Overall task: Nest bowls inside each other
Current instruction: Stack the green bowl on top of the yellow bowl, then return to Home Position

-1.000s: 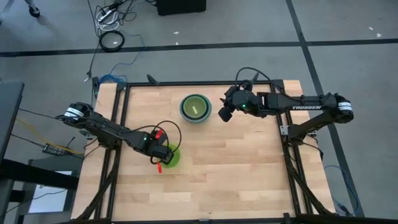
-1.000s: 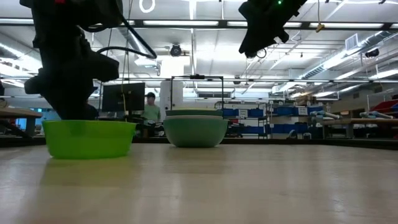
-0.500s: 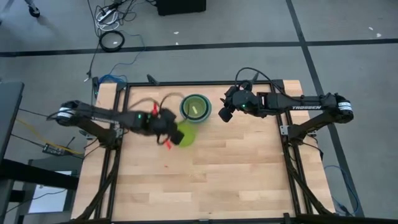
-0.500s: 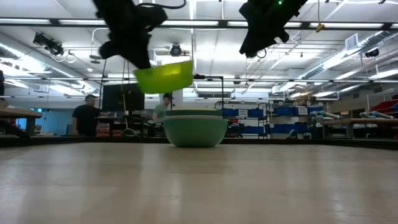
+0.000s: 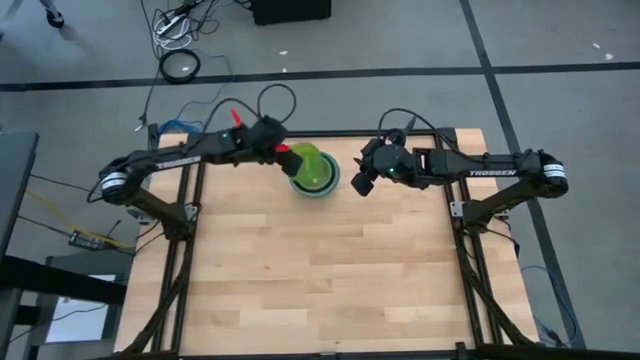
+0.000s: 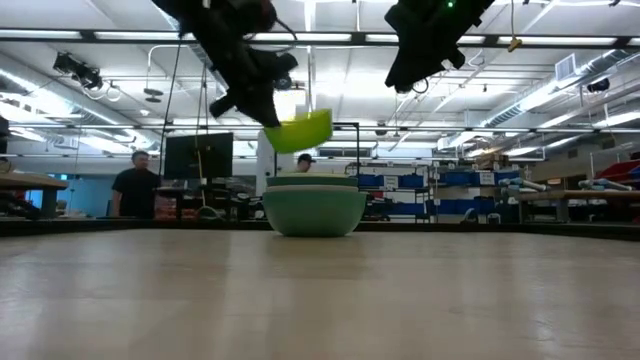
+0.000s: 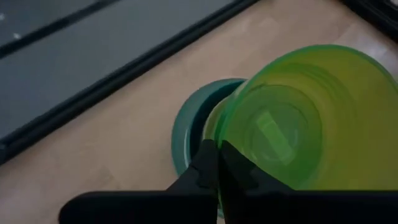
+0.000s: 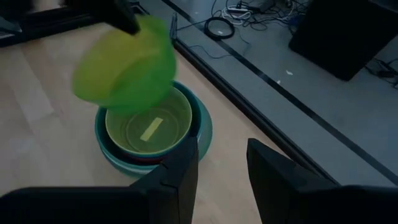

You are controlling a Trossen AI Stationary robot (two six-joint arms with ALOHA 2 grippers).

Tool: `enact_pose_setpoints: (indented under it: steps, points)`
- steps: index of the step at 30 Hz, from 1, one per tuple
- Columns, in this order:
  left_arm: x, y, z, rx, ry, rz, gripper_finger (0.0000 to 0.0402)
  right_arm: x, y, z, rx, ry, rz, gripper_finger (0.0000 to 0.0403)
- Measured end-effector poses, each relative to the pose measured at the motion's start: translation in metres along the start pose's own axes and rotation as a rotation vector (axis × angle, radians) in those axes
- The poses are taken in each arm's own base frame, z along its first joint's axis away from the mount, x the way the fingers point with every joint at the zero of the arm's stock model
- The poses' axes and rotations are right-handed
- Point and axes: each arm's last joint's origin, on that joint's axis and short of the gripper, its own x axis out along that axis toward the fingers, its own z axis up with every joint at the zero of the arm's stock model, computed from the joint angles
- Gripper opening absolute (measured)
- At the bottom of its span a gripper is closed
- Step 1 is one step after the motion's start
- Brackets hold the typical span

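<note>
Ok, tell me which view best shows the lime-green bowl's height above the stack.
The low view: the lime-green bowl hangs tilted, clear of the stack. The high view shows only overlap; the left wrist view shows its rim pinched; the right wrist view shows it blurred.

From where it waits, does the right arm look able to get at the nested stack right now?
Probably not cleanly: the right gripper hovers open beside the stack, but the left gripper holds the lime-green bowl right over it.

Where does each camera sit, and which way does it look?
High view: overhead, straight down; both arms, left gripper holding the lime-green bowl.
Low view: table height, across; bowl stack.
Left wrist view: past shut fingers, bowl rim.
Right wrist view: right gripper open, facing the stack.
All share the lime-green bowl.
</note>
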Motion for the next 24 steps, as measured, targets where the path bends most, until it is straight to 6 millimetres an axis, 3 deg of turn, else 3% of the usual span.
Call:
enact_pose_setpoints:
  steps: [6,11,17,24]
  points:
    - [0.039,-0.005,0.001,-0.032,0.010,-0.054,0.0023,0.000,0.000,0.000,0.000,0.001,0.000,0.0125]
    - [0.055,-0.005,-0.002,-0.065,0.035,-0.065,0.0065,0.000,0.000,-0.001,-0.001,0.009,-0.002,0.0125]
    - [0.052,-0.004,-0.003,-0.088,0.054,-0.066,0.0106,0.000,-0.001,-0.004,0.004,0.039,-0.011,0.0125]
    - [0.022,-0.003,0.008,-0.098,-0.023,-0.127,0.0116,-0.002,0.000,-0.010,-0.030,0.082,-0.015,0.0126]
